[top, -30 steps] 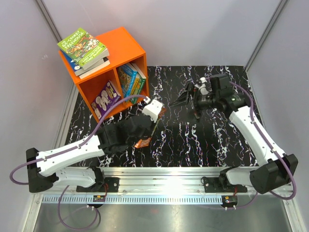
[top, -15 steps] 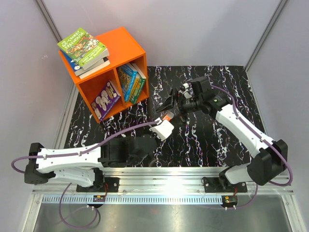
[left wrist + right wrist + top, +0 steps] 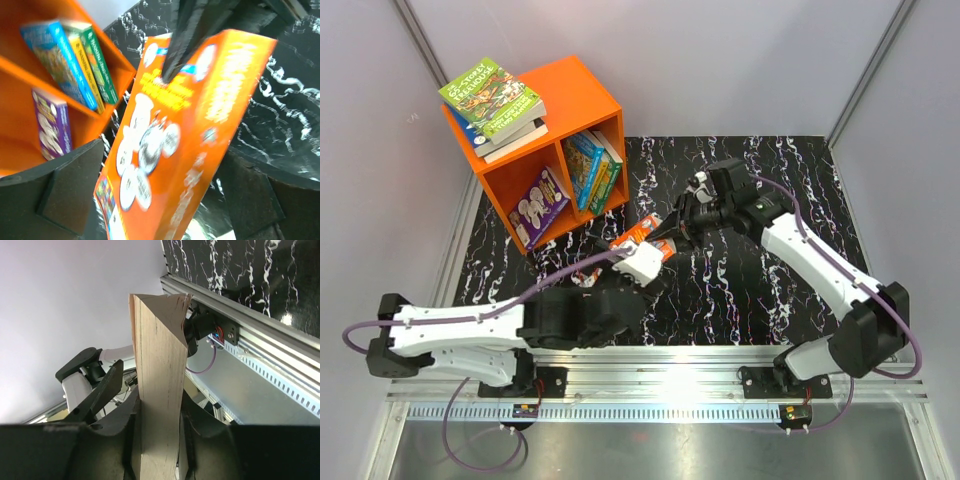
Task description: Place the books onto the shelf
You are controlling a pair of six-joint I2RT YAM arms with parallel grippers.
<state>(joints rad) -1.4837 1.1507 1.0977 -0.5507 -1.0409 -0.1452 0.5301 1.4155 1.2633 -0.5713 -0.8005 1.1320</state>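
1. My left gripper (image 3: pixel 160 197): jaws wide, orange book (image 3: pixel 170 140) tilted between the pads.
2. My right gripper (image 3: pixel 157 440): clamped on that book's far end, page edge up between my fingers.
3. The shelf (image 3: pixel 30 102) sits ahead-left of my left jaws, other books (image 3: pixel 75 65) upright inside.

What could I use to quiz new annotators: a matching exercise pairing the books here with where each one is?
Things:
1 orange book
2 purple book
3 green-covered book
4 blue and green books

Places:
A on top of the shelf
B the shelf's right compartment
C clamped in the right gripper
D the shelf's left compartment

Pairs: 1-C, 2-D, 3-A, 4-B
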